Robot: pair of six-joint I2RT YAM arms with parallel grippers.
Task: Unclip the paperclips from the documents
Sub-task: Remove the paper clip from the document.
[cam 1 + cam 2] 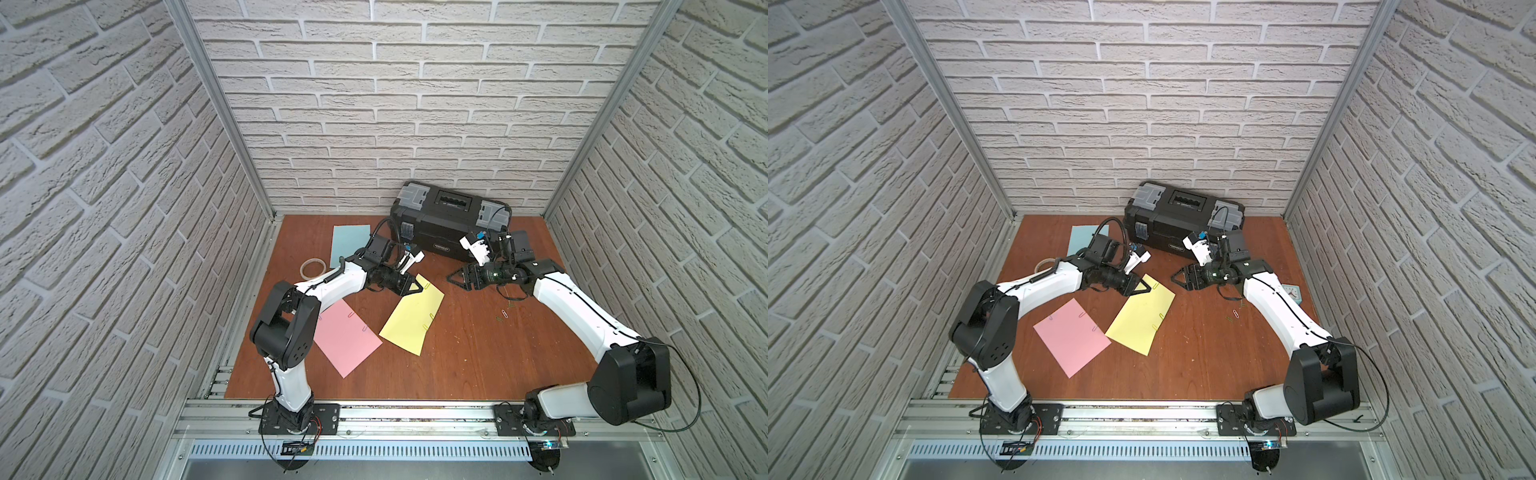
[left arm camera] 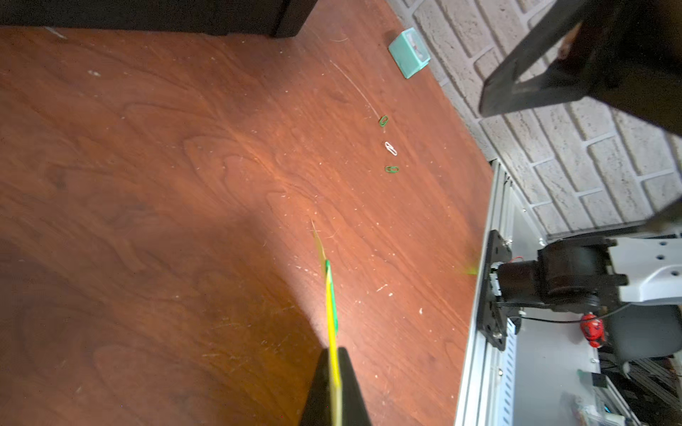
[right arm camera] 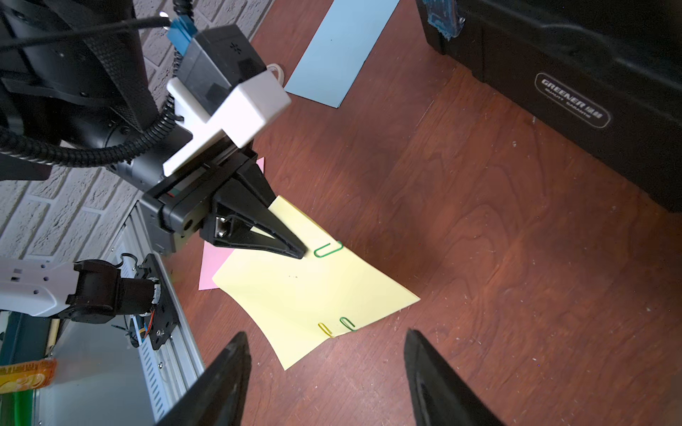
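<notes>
The left end effector (image 3: 300,254) is pinched shut on a raised corner of the yellow sheet (image 3: 313,295), tips just beside the green paperclip (image 3: 327,249). The right end effector (image 1: 454,277) stands wide and empty, facing that corner. The pink sheet (image 1: 347,336) and light blue sheet (image 1: 349,243) lie on the table (image 1: 478,353). Likely hazards: right fingers striking the left ones beside the clip; a sideways tug creasing or tearing the paper, or dragging it from the pinch.
</notes>
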